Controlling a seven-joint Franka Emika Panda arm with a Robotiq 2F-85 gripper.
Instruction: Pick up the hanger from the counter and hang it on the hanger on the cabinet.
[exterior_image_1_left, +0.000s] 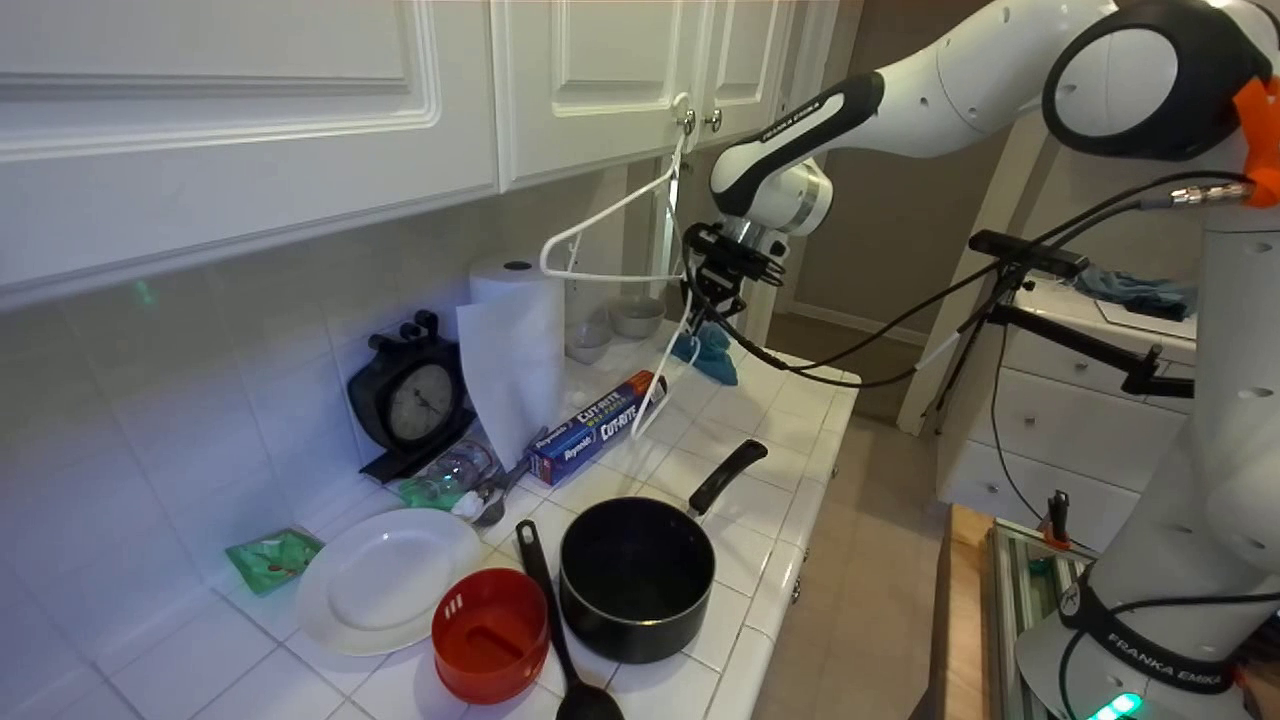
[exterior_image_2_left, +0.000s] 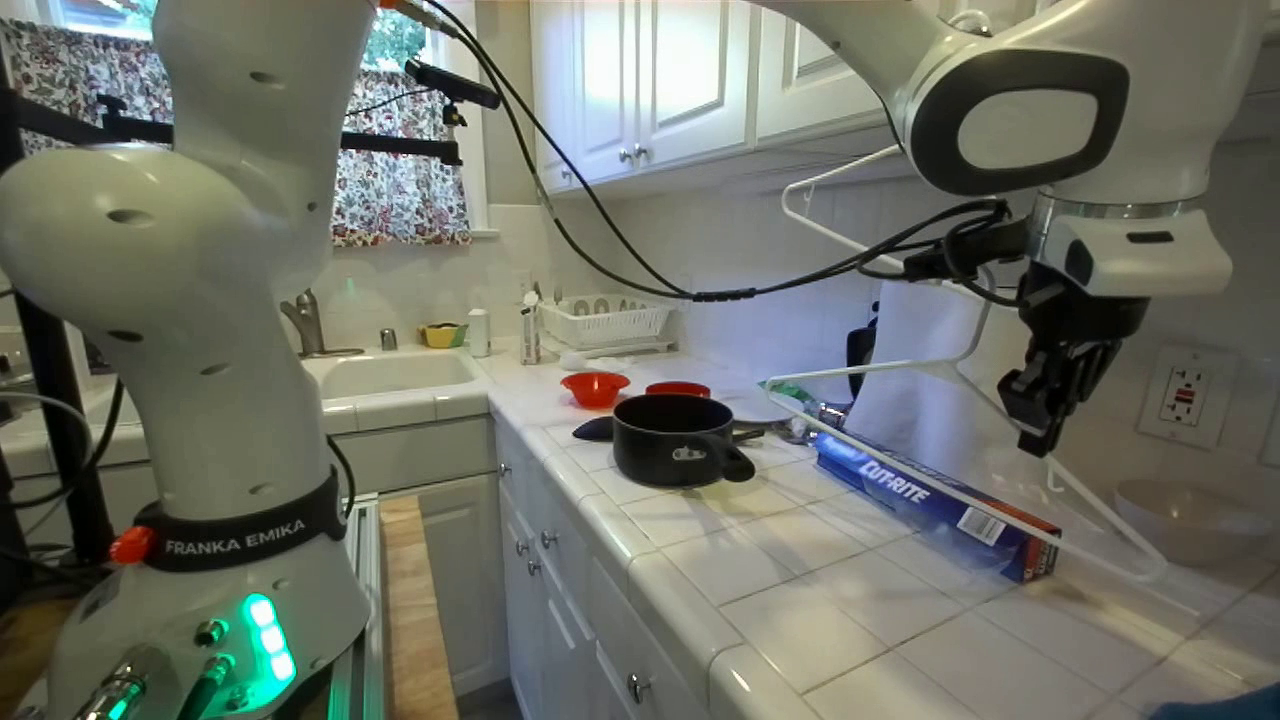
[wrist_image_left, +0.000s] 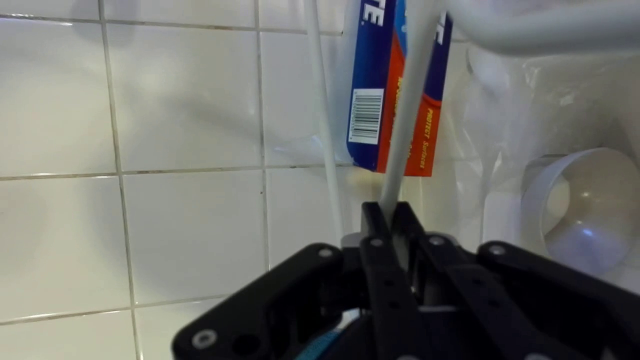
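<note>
A white plastic hanger (exterior_image_1_left: 608, 213) hangs by its hook from the knob (exterior_image_1_left: 689, 121) of the white upper cabinet (exterior_image_1_left: 630, 45). It also shows in an exterior view (exterior_image_2_left: 828, 233), partly behind the arm. My gripper (exterior_image_2_left: 1040, 440) is below the cabinet, pointing down, and shut on a second white hanger (exterior_image_2_left: 860, 368). In the wrist view the fingertips (wrist_image_left: 387, 212) pinch one sloping arm of the held hanger (wrist_image_left: 404, 120), near its neck. The held hanger dangles tilted above the counter, beneath the hanging one. Where its hook sits is unclear.
On the tiled counter, a blue wax paper box (exterior_image_2_left: 930, 500) lies under the held hanger. A paper towel roll (exterior_image_1_left: 515, 350), black dial scale (exterior_image_1_left: 420, 400), bowls (wrist_image_left: 590, 210), teal cloth (exterior_image_1_left: 708, 355), black pot (exterior_image_1_left: 640, 580), plate (exterior_image_1_left: 385, 585) and red bowl (exterior_image_1_left: 490, 635) stand around.
</note>
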